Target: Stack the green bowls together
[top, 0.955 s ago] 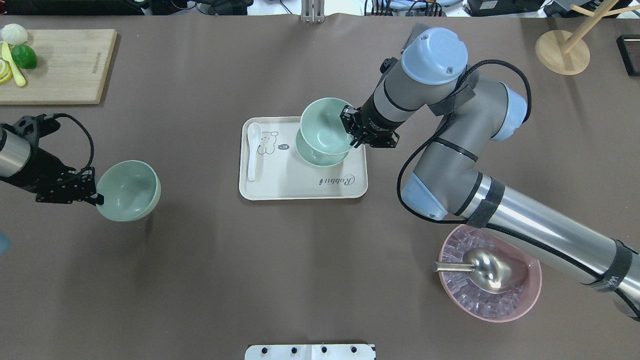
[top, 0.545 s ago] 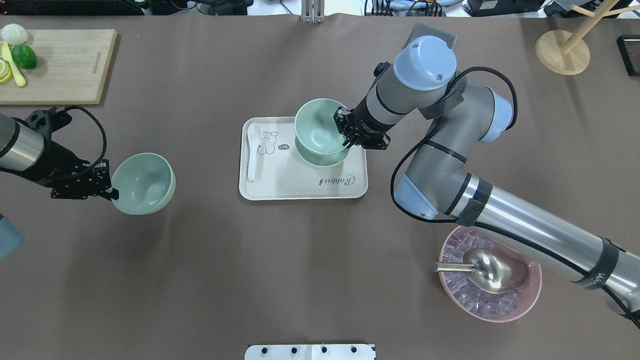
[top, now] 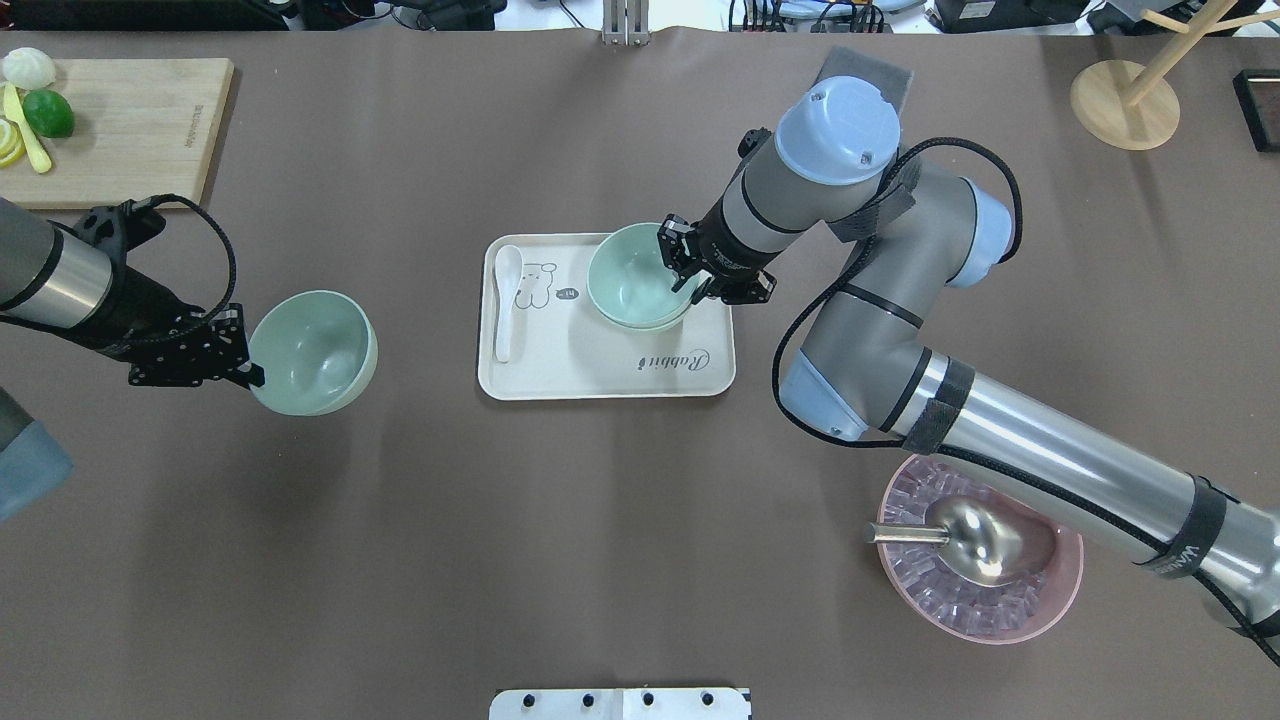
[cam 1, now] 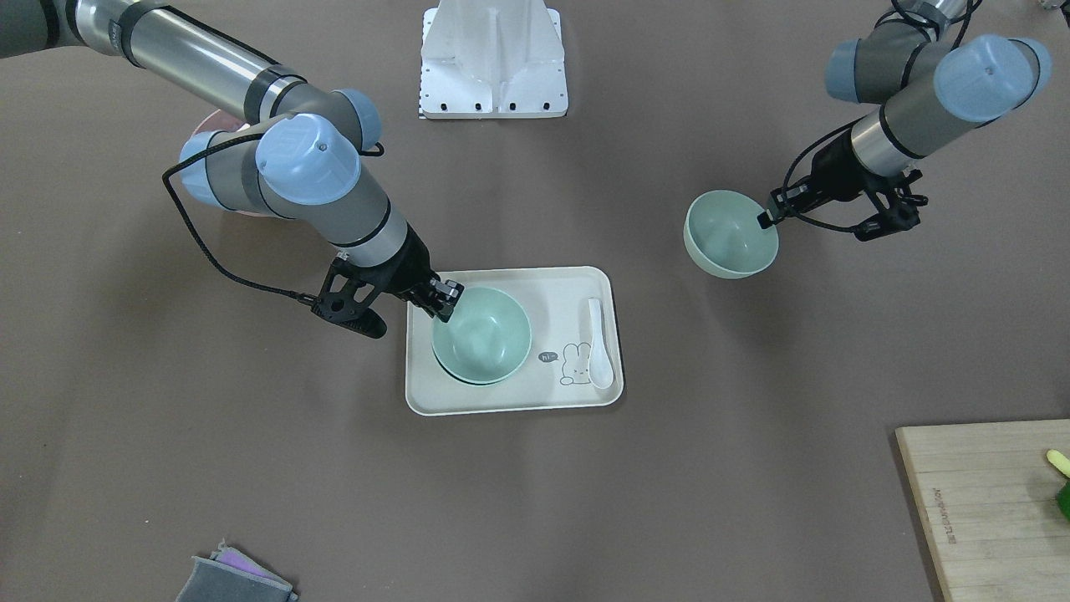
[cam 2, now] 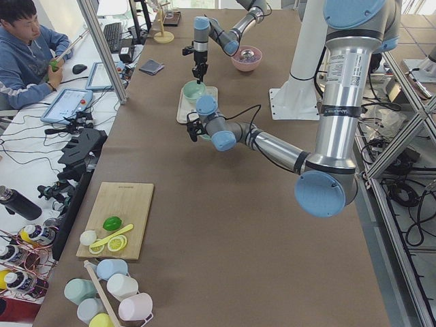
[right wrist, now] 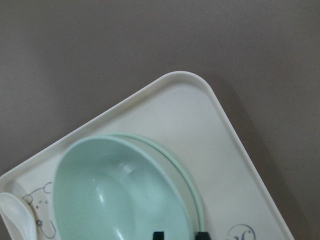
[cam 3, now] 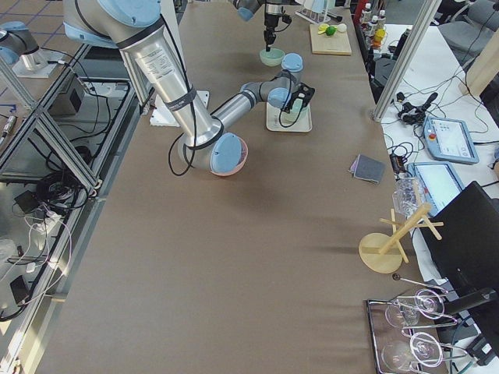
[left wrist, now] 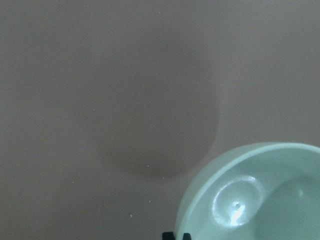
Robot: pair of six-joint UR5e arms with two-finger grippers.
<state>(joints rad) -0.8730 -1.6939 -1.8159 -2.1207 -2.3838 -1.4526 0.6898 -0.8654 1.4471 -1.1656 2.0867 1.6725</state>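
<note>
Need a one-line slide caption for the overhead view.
Right pincer releases upper green bowl in lower bowl on tray; left pincer holds third bowl aloft.

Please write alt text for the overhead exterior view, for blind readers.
The right hand is letting go of a green bowl's rim, over a second bowl on the cream tray. The left hand holds a third bowl away from the tray.

On a brown worktop point(top: 500, 550), a cream tray point(top: 600, 370) holds a white spoon point(top: 506, 300), a pink bowl point(top: 1060, 590) of clear cubes holds a metal scoop point(top: 985, 540), and a wooden board point(top: 130, 130) carries a lime point(top: 48, 113).
</note>
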